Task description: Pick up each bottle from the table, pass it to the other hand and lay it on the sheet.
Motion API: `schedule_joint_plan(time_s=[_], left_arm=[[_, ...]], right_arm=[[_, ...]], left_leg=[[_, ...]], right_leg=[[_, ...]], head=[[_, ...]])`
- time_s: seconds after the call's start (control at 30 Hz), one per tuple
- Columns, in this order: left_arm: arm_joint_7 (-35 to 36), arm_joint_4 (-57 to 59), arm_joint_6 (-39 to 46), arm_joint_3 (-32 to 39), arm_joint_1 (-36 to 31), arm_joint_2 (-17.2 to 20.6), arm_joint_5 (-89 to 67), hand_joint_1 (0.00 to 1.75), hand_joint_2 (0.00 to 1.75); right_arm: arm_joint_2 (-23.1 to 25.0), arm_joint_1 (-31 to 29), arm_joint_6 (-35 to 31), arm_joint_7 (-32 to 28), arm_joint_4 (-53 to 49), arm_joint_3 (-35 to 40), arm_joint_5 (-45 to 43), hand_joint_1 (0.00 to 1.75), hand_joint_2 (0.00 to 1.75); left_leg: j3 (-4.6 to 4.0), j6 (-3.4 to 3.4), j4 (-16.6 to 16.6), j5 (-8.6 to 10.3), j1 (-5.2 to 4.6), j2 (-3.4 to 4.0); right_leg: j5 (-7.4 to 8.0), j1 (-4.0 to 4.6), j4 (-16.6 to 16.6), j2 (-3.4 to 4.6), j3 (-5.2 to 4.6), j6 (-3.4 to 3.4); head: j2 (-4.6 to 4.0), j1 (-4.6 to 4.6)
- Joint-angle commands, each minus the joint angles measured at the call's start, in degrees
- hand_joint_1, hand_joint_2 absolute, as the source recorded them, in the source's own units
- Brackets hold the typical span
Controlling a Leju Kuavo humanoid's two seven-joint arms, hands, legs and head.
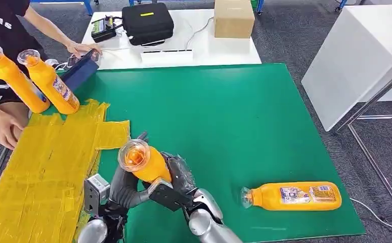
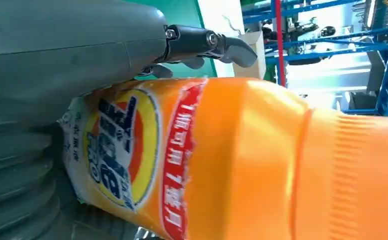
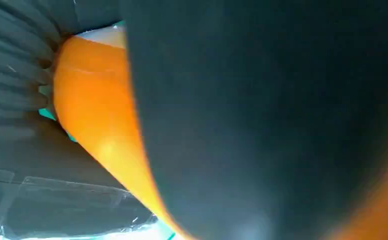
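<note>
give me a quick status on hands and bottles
Both hands, left and right, on one bottle, mid-handover. Another bottle lying on the table. Sheet open to the left.

Orange bottle (image 2: 262,165) fills most of frame, lying against left hand (image 2: 71,65); grey ribbed cover beside label. Label (image 2: 126,150) white, yellow, red, blue lettering, torn edge. Dark finger (image 2: 207,42) reaches over bottle's body. Beyond: strip of green desk (image 2: 181,12), cardboard box (image 2: 249,67), blue metal racking (image 2: 332,35), bright background
</note>
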Motion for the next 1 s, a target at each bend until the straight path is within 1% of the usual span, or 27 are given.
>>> schedule_joint_plan(time_s=[0.03, 0.13, 0.17, 0.23, 0.27, 0.37, 0.43, 0.5, 0.53, 0.6, 0.7, 0.73, 0.83, 0.87, 0.9, 0.93, 1.0], left_arm=[[-0.2, -0.2, 3.8, -1.3, -0.9, 0.2, -4.0, 0.0, 1.75], [-0.5, -1.2, 6.0, -2.7, -0.7, -0.1, -7.0, 0.0, 1.75], [-0.5, -1.3, 6.3, -3.0, -0.6, -0.2, -7.4, 0.0, 1.75], [-0.4, -1.5, 7.6, -3.7, -0.6, -0.3, -9.4, 0.0, 1.75], [-0.3, -1.3, 8.3, -4.2, -0.7, -0.4, -10.3, 0.0, 1.75], [-0.2, -0.4, 9.0, -5.2, -0.9, -0.5, -11.8, 0.0, 1.75], [-0.2, -0.4, 9.0, -5.2, -0.9, -0.5, -11.8, 0.0, 1.75], [-0.2, -0.4, 9.0, -5.2, -0.9, -0.5, -11.8, 0.0, 1.75], [-0.2, 0.1, 9.4, -5.5, -1.0, -0.6, -12.5, 0.0, 1.75], [-0.2, 0.3, 9.8, -5.7, -1.1, -0.6, -13.1, 0.0, 1.75], [-0.2, 0.4, 9.8, -5.8, -1.2, -0.7, -13.1, 0.0, 1.75], [0.2, 1.0, 8.9, -5.3, -1.3, -0.7, -11.7, 0.0, 1.75], [0.0, 1.3, 5.8, -3.9, -1.2, -0.9, -6.5, 0.0, 1.75], [-0.1, 1.3, 5.0, -2.9, -1.0, -1.1, -4.1, 1.69, 1.75], [-0.1, 1.3, 5.0, -2.9, -1.0, -1.1, -4.1, 1.69, 1.75], [-0.1, 1.3, 4.9, -2.7, -1.0, -0.9, -3.8, 1.69, 1.75], [-0.1, 1.3, 4.9, -2.7, -1.0, -0.9, -3.8, 1.69, 1.75]], right_arm=[[0.3, -2.3, -1.4, 0.7, 6.1, 0.0, 1.1, 1.75, 1.75], [0.3, -2.6, -2.8, 1.9, 7.1, 0.2, 3.0, 1.75, 1.75], [0.3, -2.6, -2.8, 1.9, 7.2, 0.3, 3.1, 1.75, 1.75], [0.4, -2.6, -3.0, 1.9, 7.1, 0.4, 3.5, 1.75, 1.75], [0.4, -2.5, -3.4, 1.9, 6.9, 0.6, 4.1, 1.75, 1.75], [0.6, -2.4, -3.5, 2.1, 6.0, 0.9, 4.6, 1.73, 1.75], [0.6, -2.4, -3.5, 2.1, 6.0, 0.9, 4.6, 1.73, 1.75], [0.6, -2.4, -3.5, 2.1, 6.0, 0.9, 4.6, 1.75, 1.75], [0.5, -2.4, -3.7, 2.2, 5.7, 1.1, 5.1, 1.75, 1.75], [0.5, -2.4, -3.7, 2.3, 5.4, 1.2, 5.3, 1.75, 1.75], [0.6, -2.4, -3.6, 2.3, 5.2, 1.4, 5.3, 1.75, 1.75], [0.7, -2.5, -3.5, 2.2, 5.0, 1.8, 5.6, 1.75, 1.75], [0.8, -2.7, -3.5, 2.4, 5.4, 2.2, 5.8, 1.73, 1.75], [0.9, -2.8, -3.6, 2.4, 5.7, 2.2, 5.8, 1.75, 1.75], [0.9, -2.8, -3.6, 2.4, 5.7, 2.2, 5.8, 1.75, 1.75], [0.9, -2.8, -3.7, 2.4, 5.8, 2.3, 5.8, 1.75, 1.75], [0.9, -2.8, -3.7, 2.4, 5.8, 2.3, 5.8, 1.75, 1.75]], left_leg=[[0.32, -0.06, 0.0, -0.13, 0.07, 0.2], [0.18, -0.03, 0.0, -0.07, 0.03, 0.11], [0.28, -0.04, 0.0, -0.12, 0.06, 0.18], [0.11, -0.02, 0.0, -0.04, 0.02, 0.08], [0.21, -0.03, 0.0, -0.09, 0.04, 0.14], [0.28, -0.05, 0.0, -0.14, 0.07, 0.16], [0.12, -0.03, 0.0, -0.05, 0.01, 0.09], [0.11, -0.03, 0.0, -0.04, 0.02, 0.08], [0.25, -0.05, 0.0, -0.12, 0.05, 0.15], [0.15, -0.04, 0.0, -0.06, 0.04, 0.09], [0.12, -0.03, 0.0, -0.05, 0.02, 0.08], [0.24, -0.04, 0.0, -0.1, 0.04, 0.12], [0.2, -0.04, 0.0, -0.09, 0.04, 0.15], [0.16, -0.03, 0.0, -0.07, 0.02, 0.14], [0.12, -0.02, 0.0, -0.04, 0.0, 0.13], [0.25, -0.04, 0.0, -0.11, 0.04, 0.22], [0.14, -0.03, 0.0, -0.05, 0.02, 0.13]], right_leg=[[-0.08, 0.09, -0.1, 0.06, 0.34, -0.04], [-0.05, 0.04, -0.1, 0.01, 0.2, -0.01], [-0.08, 0.07, -0.1, 0.04, 0.31, -0.02], [-0.03, 0.02, -0.1, 0.0, 0.12, -0.01], [-0.06, 0.05, -0.1, 0.02, 0.22, -0.01], [-0.1, 0.08, -0.1, 0.0, 0.32, -0.03], [-0.04, 0.02, 0.0, 0.0, 0.13, -0.02], [-0.04, 0.02, 0.0, -0.01, 0.12, -0.02], [-0.09, 0.06, -0.1, 0.01, 0.26, -0.03], [-0.05, 0.05, -0.1, -0.01, 0.16, -0.02], [-0.04, 0.03, 0.0, -0.01, 0.12, -0.01], [-0.08, 0.06, -0.1, -0.01, 0.25, -0.02], [-0.06, 0.06, -0.1, 0.02, 0.2, -0.02], [-0.05, 0.03, -0.1, 0.02, 0.15, -0.02], [-0.03, 0.01, 0.0, 0.04, 0.1, -0.01], [-0.06, 0.06, -0.1, 0.08, 0.24, -0.03], [-0.03, 0.02, -0.1, 0.03, 0.12, -0.02]], head=[[0.0, 0.0], [0.0, 0.0], [0.0, 0.0], [0.0, 0.0], [0.0, 0.0], [0.0, 0.0], [0.0, 0.0], [0.0, 0.0], [0.0, 0.0], [0.0, 0.0], [0.0, 0.0], [0.0, 0.0], [0.0, 0.0], [0.0, 0.0], [0.0, 0.0], [0.0, 0.0], [0.0, 0.0]])
